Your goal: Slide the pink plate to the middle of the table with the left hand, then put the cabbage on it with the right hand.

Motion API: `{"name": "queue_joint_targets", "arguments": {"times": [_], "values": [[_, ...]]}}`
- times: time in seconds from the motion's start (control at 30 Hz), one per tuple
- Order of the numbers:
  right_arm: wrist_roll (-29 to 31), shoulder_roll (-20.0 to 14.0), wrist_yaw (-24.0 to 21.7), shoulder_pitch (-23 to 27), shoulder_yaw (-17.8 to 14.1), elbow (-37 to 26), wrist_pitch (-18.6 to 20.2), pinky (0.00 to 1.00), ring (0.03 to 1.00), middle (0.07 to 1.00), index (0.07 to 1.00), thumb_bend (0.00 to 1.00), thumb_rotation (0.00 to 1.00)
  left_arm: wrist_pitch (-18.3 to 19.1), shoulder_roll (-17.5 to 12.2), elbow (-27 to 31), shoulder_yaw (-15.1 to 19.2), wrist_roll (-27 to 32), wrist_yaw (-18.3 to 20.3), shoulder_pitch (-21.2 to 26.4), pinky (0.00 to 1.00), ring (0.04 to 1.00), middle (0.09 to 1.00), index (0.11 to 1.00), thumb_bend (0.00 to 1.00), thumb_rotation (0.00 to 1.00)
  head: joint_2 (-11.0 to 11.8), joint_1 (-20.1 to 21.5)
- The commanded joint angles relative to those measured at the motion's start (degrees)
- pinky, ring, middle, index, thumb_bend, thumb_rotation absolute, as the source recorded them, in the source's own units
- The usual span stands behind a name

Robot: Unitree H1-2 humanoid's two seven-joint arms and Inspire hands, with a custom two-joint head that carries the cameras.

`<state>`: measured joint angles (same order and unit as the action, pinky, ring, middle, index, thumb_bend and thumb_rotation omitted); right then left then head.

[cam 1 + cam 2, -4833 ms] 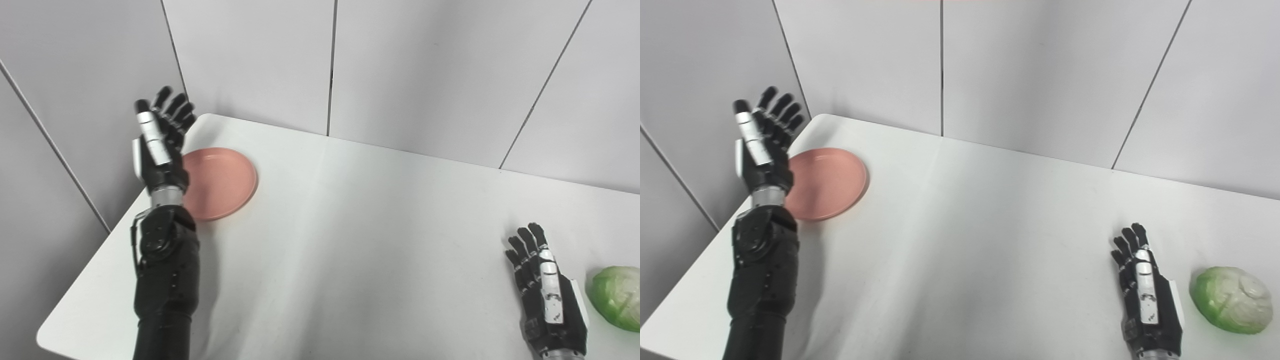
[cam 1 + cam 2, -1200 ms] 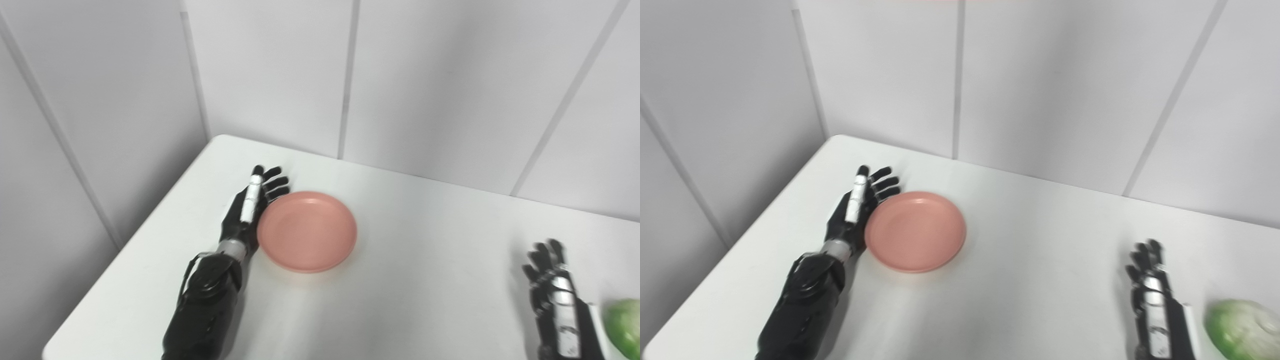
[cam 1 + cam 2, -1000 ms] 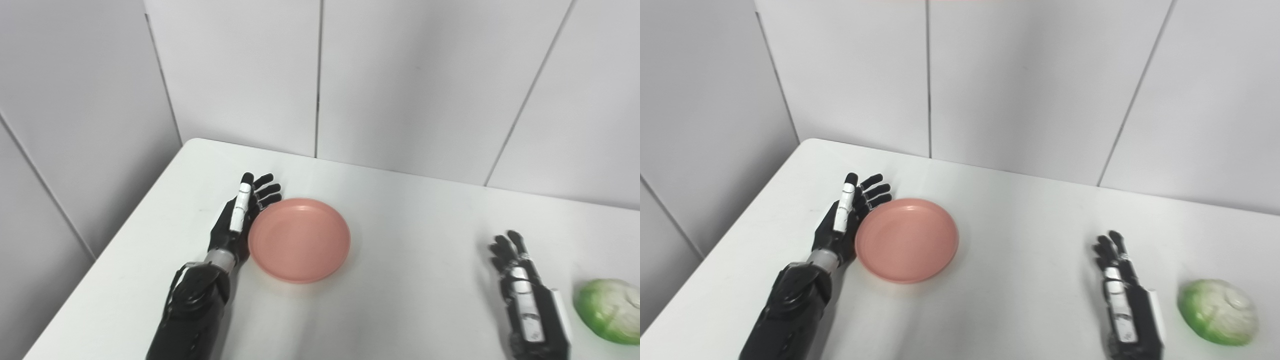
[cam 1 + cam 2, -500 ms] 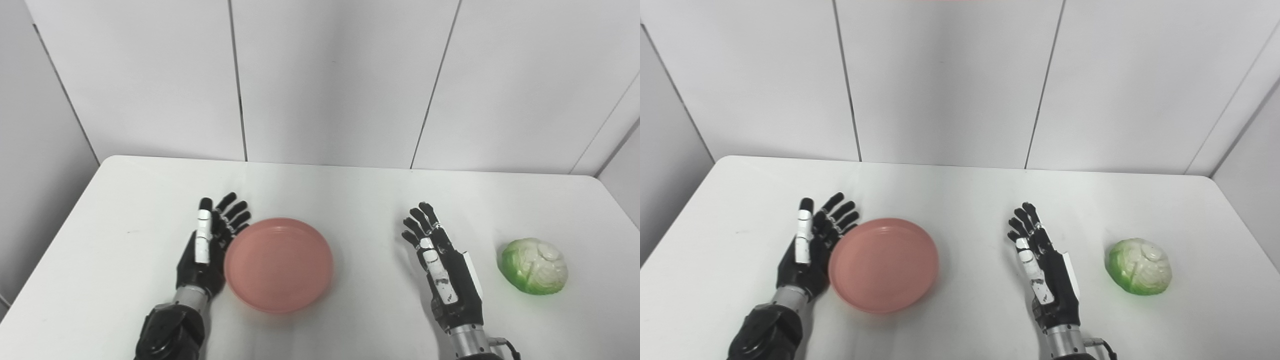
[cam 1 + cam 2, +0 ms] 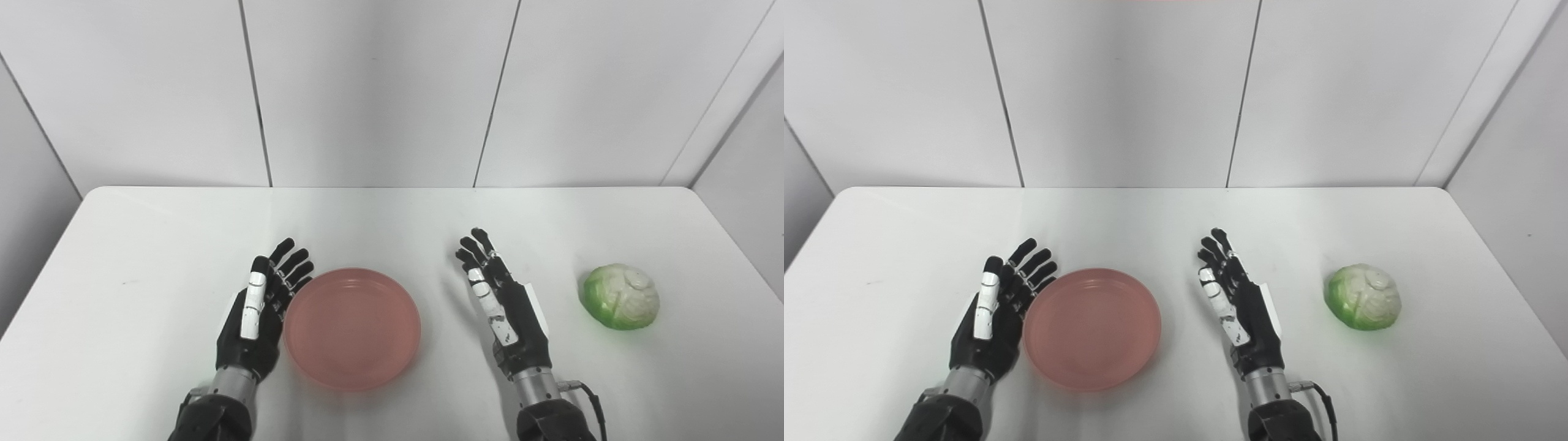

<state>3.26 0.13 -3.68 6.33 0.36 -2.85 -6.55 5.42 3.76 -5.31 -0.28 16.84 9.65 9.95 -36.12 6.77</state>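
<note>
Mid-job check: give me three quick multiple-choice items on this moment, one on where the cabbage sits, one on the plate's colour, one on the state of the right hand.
1. The cabbage lies
A. on the plate
B. on the table, right of the right hand
C. in the left hand

2. The plate is
A. pink
B. blue
C. white

3. The right hand is
A. shut on the cabbage
B. open, holding nothing
C. pressing the plate

Answers: 1 B, it rests on the white table apart from both hands; 2 A, plainly pink; 3 B, fingers apart, between plate and cabbage, touching neither.
</note>
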Motion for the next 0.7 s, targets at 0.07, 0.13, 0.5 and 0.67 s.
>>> {"name": "queue_joint_targets", "arguments": {"times": [0.07, 0.13, 0.5, 0.67], "values": [[-1.5, 0.2, 0.7, 1.4, 0.5, -2.0, -0.1, 0.93, 0.896, 0.906, 0.935, 0.66, 0.79, 0.3, 1.6, 2.8, -2.6, -0.3, 1.1, -1.8, 0.96, 0.935, 0.928, 0.917, 0.75, 0.83, -0.2, 1.0], [-1.1, 0.2, 0.6, 1.4, 0.5, -2.0, -0.2, 0.93, 0.895, 0.903, 0.933, 0.65, 0.78, -0.3, 1.5, 2.6, -3.8, -0.7, 1.9, -2.3, 0.97, 0.952, 0.945, 0.938, 0.73, 0.82, -0.3, 0.8], [4.6, -1.7, -1.0, 1.1, -1.5, -2.7, 0.5, 0.94, 0.896, 0.905, 0.924, 0.64, 0.74, -4.0, 3.9, 1.2, -8.5, -4.6, 1.4, -3.2, 1.00, 0.998, 0.998, 0.997, 0.70, 0.84, -0.9, -4.9], [6.5, -3.2, -2.1, 1.1, -2.3, -1.7, -0.5, 0.89, 0.892, 0.908, 0.919, 0.65, 0.74, -4.7, 5.3, 0.9, -9.6, -7.3, 0.1, -3.4, 1.00, 1.000, 1.000, 1.000, 0.71, 0.84, -0.6, -6.4]]}}
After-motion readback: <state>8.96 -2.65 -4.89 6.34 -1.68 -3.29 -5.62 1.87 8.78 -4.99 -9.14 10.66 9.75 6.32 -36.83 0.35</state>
